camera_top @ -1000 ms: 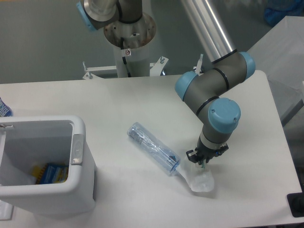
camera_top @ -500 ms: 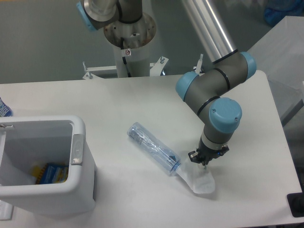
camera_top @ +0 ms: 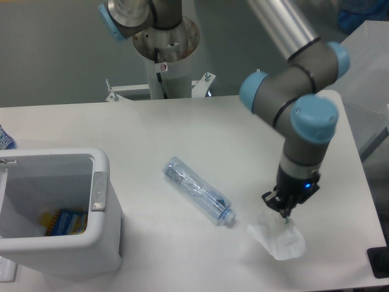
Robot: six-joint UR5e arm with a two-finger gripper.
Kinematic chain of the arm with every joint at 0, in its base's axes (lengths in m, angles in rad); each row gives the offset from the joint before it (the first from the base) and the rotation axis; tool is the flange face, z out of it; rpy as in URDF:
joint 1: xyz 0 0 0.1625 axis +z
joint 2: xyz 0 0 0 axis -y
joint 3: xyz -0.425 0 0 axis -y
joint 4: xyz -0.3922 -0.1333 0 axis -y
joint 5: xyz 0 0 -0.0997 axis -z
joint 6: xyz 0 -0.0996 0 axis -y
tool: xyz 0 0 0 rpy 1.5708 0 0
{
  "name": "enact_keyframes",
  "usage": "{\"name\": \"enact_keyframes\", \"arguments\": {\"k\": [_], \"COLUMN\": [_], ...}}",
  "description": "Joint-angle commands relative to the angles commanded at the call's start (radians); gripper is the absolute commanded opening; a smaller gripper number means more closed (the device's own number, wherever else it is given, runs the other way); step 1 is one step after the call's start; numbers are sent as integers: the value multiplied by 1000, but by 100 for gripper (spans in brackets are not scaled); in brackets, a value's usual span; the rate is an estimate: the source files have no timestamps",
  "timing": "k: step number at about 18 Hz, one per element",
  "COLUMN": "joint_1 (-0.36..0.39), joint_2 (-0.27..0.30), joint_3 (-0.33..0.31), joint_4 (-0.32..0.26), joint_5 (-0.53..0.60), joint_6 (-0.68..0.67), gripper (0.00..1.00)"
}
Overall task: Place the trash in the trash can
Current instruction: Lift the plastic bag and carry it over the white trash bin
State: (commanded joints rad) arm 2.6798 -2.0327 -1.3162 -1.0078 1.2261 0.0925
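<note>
Claw point(camera_top: 283, 211) over white table point(camera_top: 182, 128)

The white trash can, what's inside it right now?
Inside the trash can, a blue-and-yellow item lies at the bottom. The near wall hides the rest of the floor.

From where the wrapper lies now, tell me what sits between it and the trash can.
The crushed bottle lies on the table between the wrapper and the trash can, across a straight path along the surface. Carried above the table, nothing visible blocks the way to the bin's open top. The gripper is right at the wrapper's upper edge.
</note>
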Motion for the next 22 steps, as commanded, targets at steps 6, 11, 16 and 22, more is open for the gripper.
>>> {"name": "enact_keyframes", "arguments": {"k": [6, 11, 16, 22], "joint_1": [-47, -165, -317, -468], "joint_2": [138, 210, 249, 252], "joint_3": [20, 17, 8, -21], "joint_4": [2, 44, 49, 64], "joint_5": [-143, -148, -148, -146], "joint_6": [-74, -66, -30, 4], "gripper": [15, 15, 15, 15]}}
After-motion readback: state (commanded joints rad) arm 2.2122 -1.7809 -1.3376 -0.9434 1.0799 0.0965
